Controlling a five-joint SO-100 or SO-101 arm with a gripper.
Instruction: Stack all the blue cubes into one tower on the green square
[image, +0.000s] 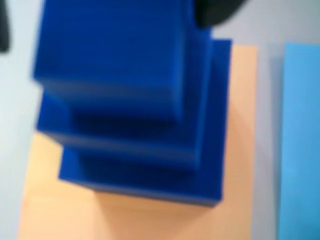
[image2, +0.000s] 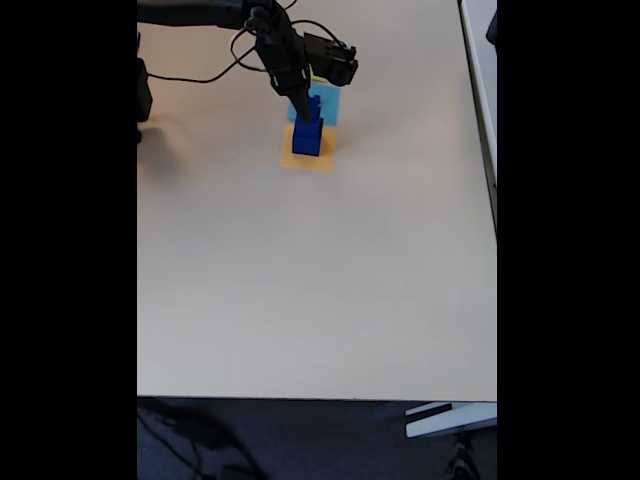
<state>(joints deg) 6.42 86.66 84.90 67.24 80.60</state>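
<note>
Hand (image2: 304, 108) down at the tower's top, dark fingertip (image: 217, 11) beside the uppermost cube; jaws about half open; closing or releasing, cannot tell. Blue cubes (image: 145, 115) stacked three high, stepped, standing on the orange square (image: 240, 150), light-blue square (image: 300, 140) just beside. Yellow-green square partly in view beyond the light-blue one. Likely rigid and light, smooth-faced: best pinched on opposite flat sides, lifted one at a time. Worktop (image2: 320, 280) otherwise bare.

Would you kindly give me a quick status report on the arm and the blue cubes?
Gripper at the tower top, jaws about half open, closing or releasing unclear. Blue cubes stacked three high on the orange square, light-blue square alongside. Nothing in the way.
</note>
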